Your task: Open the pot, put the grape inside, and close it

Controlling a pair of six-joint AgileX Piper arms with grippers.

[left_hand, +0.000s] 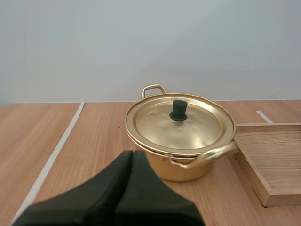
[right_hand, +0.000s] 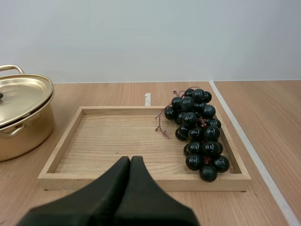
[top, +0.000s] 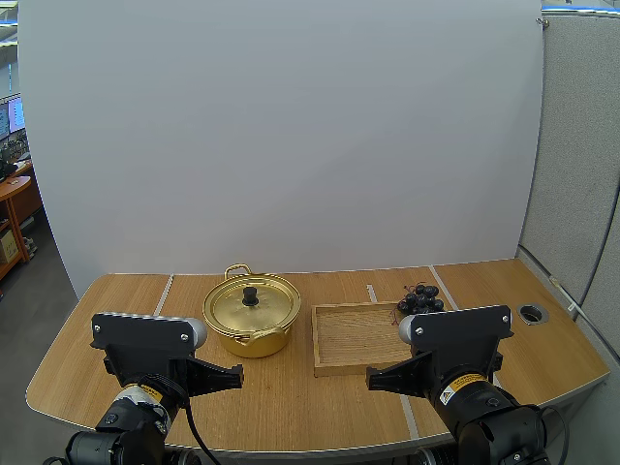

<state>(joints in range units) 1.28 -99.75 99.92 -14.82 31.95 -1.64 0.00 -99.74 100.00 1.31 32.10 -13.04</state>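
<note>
Now wooden table [top: 291, 412], lidded pot [top: 250, 315] beside tray [top: 358, 369] holding grapes [top: 419, 298], left gripper [left_hand: 131, 153] and right gripper [right_hand: 130, 159] clenched empty

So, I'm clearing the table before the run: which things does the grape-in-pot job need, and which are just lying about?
For the job: pot, its lid on it, bunch of grapes.
Just lying about: wooden tray under the grapes, round hole in the tabletop.

Probably an office-like lab: grey partition panels [top: 579, 145], and a desk [top: 15, 194] with monitors [top: 14, 116] (at the far left).
</note>
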